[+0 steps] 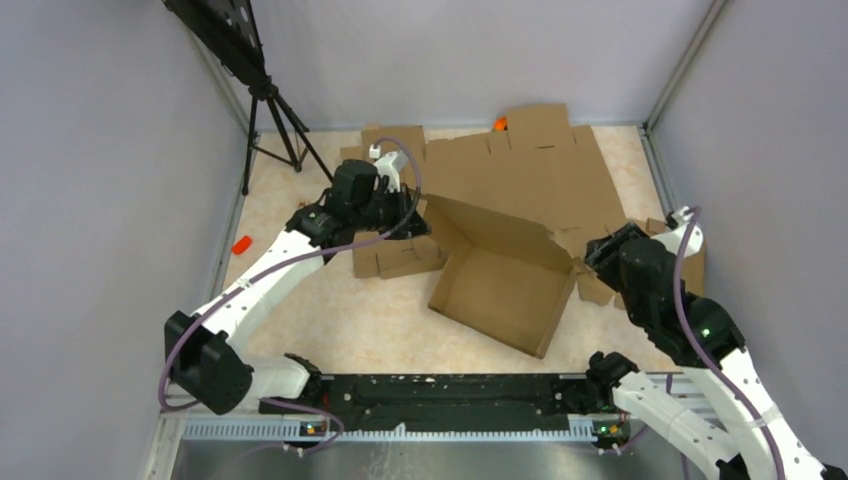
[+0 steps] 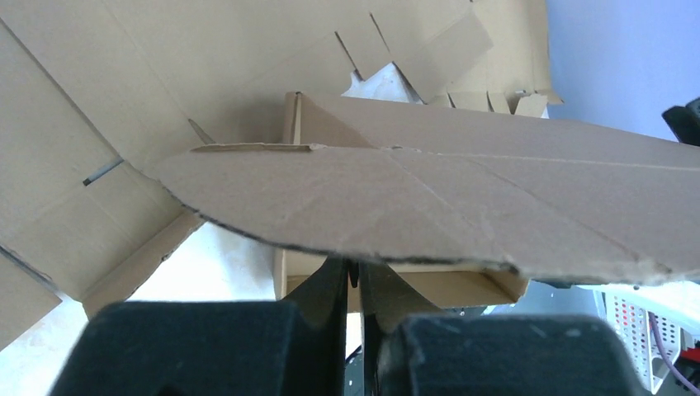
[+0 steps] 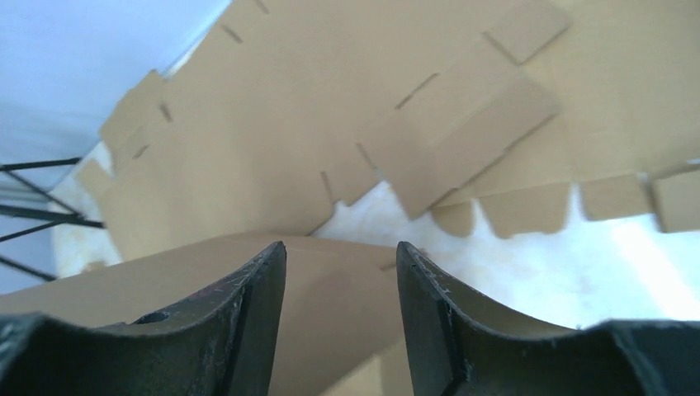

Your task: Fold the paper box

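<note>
- Jaws of the left gripper (image 2: pixel 352 268) are pinched shut on nothing behind a flap of the paper box (image 1: pixel 500 285), at its far left corner.
- Left of those jaws, a black tripod (image 1: pixel 272 120) stands by the grey wall (image 1: pixel 100 150), and a small orange piece (image 1: pixel 241 243) lies on the pale marbled table (image 1: pixel 340 320).
- Between both grippers the box sits open-topped, walls raised.
- Beyond it lie flat cardboard blanks (image 1: pixel 530 170).
- Jaws of the right gripper (image 3: pixel 341 256) stand apart at the box's right wall, gripping nothing.

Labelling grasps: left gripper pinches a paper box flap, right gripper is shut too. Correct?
No: the right wrist view shows the right gripper open, fingers apart. The left gripper is shut but does not pinch the paper box flap.
</note>
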### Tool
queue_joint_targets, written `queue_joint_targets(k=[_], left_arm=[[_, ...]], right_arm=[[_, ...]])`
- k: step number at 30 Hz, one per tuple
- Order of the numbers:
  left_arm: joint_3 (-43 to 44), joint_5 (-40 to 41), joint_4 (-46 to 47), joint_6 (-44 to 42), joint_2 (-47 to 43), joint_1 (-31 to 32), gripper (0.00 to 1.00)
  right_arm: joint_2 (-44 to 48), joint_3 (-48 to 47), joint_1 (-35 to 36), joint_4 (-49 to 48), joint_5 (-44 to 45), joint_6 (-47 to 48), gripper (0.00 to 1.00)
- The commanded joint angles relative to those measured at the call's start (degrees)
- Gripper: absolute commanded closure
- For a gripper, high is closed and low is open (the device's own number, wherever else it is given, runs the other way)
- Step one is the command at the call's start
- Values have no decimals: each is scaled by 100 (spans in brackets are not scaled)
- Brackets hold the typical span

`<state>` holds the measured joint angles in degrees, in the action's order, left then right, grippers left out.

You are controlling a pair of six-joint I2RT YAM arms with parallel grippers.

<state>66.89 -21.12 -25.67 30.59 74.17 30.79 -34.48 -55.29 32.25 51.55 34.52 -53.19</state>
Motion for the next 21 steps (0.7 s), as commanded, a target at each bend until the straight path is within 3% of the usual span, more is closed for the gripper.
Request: queue_joint_targets(k=[1,7,14,17,21], left_arm=[[52,-288,389,71,53,-171,94],[553,-242,-23,-255,362,-208,95],[591,-367,-21,-466,429,-207,96],[599,-357,-47,-529,428,-205,96],[599,-410,-10,-583,447,-213,96]], right_arm=[[342,-163,18,1009,808,127,47],[1288,250,18,495,416,695,44],[909,198,18,155,282,1297,41],[838,102,18,-620,-621,3004,43],[601,40,18,-1222,-1027,4027,42]])
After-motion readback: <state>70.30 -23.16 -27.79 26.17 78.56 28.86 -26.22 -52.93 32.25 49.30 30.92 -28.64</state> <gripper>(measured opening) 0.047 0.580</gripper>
